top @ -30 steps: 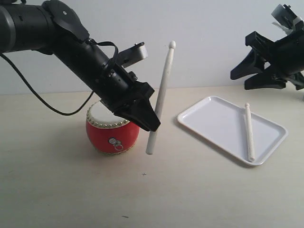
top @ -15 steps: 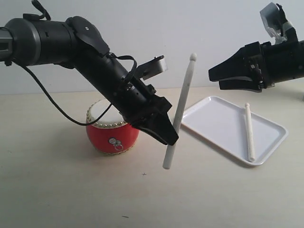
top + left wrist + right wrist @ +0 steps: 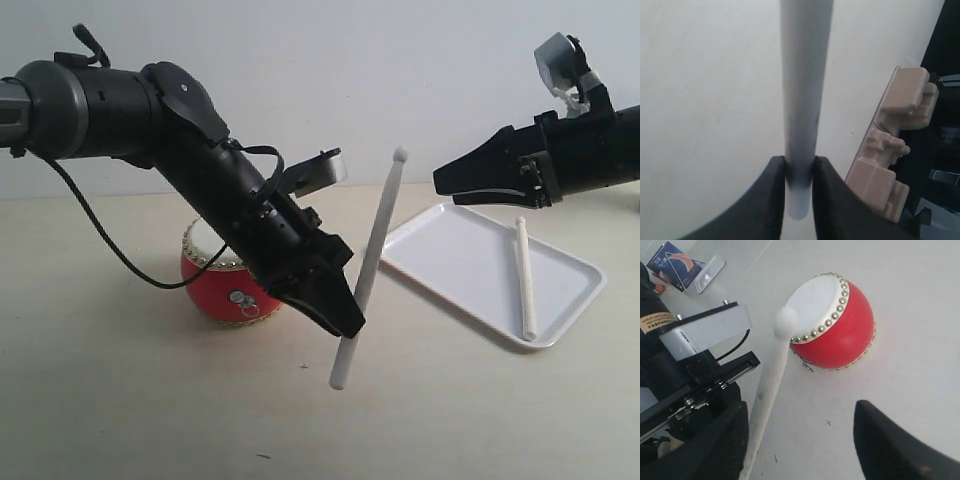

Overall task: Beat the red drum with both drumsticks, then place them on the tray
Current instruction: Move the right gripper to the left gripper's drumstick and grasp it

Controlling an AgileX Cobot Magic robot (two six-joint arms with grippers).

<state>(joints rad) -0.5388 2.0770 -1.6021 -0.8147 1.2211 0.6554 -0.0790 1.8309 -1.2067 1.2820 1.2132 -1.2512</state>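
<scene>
The left gripper has its jaws clamped on one slim cream wooden drumstick, rounded tip up and butt hanging clear of the pale surface. Over the last second this arm has carried the stick away from the small red barrel drum with the cream skin. The drum now sits behind the jaws. The arm has also lowered the stick and leaned it further towards the flat white plastic tray, which lies just beyond the stick.

The right gripper, jaws spread and empty, has swung in to hover above one end of the tray. The second cream drumstick lies on the tray, below and behind those jaws.

Reading: beating appears finished, one stick is stowed, and the held stick is probably heading to join it.

Writing: a yellow sticker on the left arm and a blue printed card carry text too small to read.
</scene>
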